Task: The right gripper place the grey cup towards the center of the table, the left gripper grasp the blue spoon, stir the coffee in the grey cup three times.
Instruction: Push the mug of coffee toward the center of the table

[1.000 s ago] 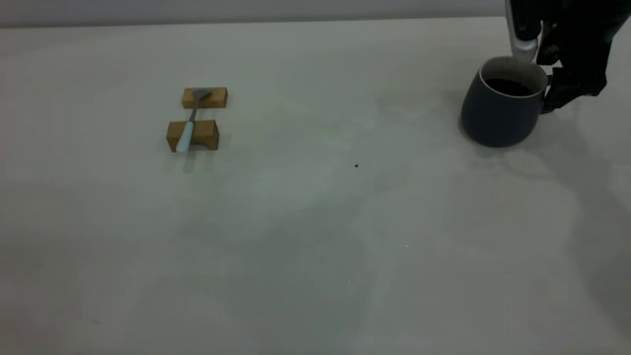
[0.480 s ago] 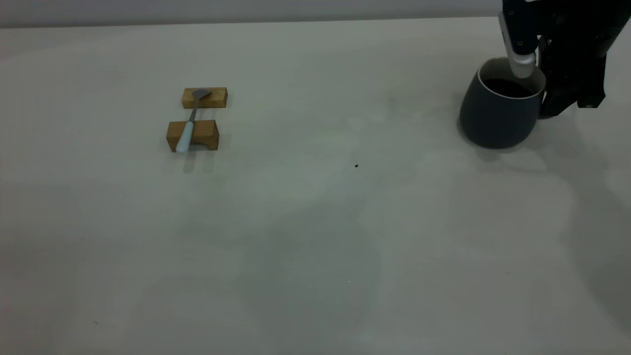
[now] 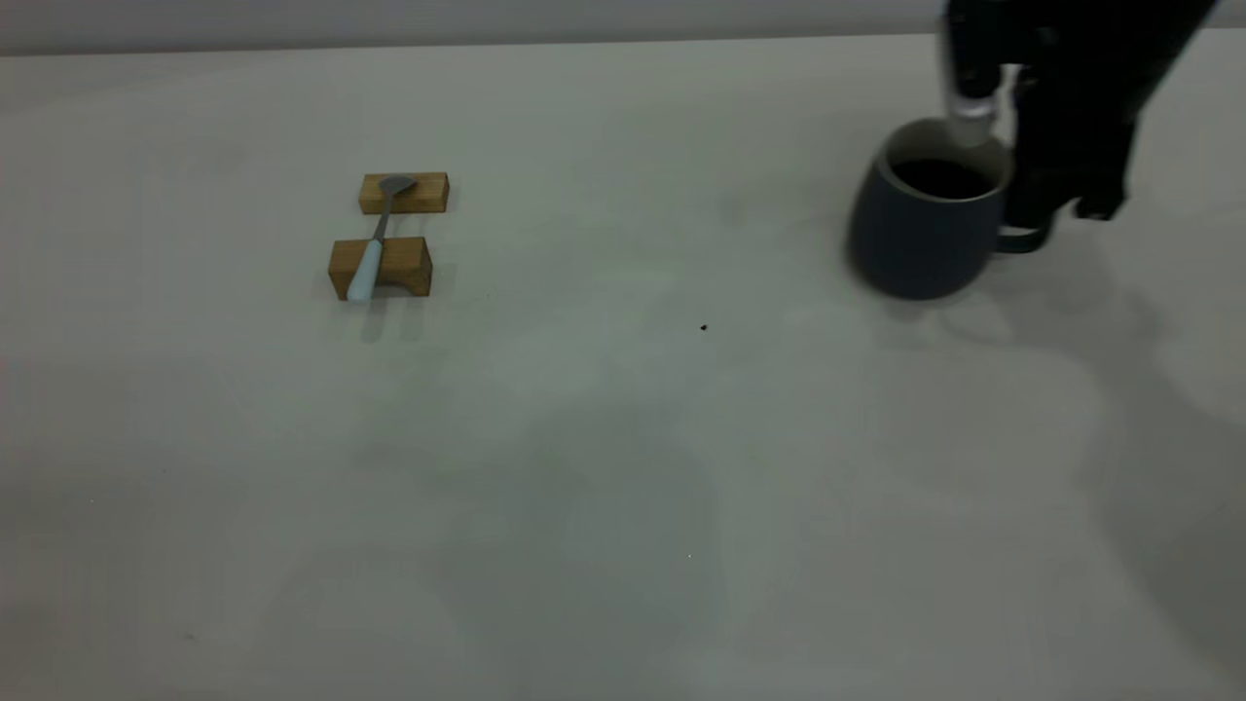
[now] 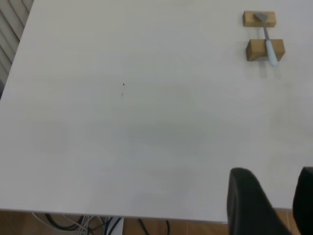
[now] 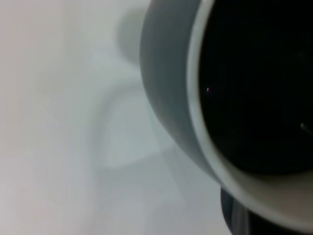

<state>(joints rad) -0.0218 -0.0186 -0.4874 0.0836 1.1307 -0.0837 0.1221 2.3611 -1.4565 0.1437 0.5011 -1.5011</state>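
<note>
step: cup transfer | right gripper [image 3: 1046, 190] closed on grey cup [image 3: 925, 229] rim, far from blue spoon [image 3: 368, 258] | left gripper [image 4: 271, 205] open, parked | next: carry cup level toward table [image 3: 623, 438] center

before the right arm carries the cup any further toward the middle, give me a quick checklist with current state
1. Right gripper at the grey cup rim: ok, shut on it.
2. Cup upright, coffee inside: ok, no spill visible.
3. Path to the centre of the table: ok, only a small dark speck.
4. Blue spoon on its two wooden blocks: ok, untouched.
5. Left gripper out of the way: ok, open near the table edge.
6. Cup lifted or sliding: cannot tell.
</note>
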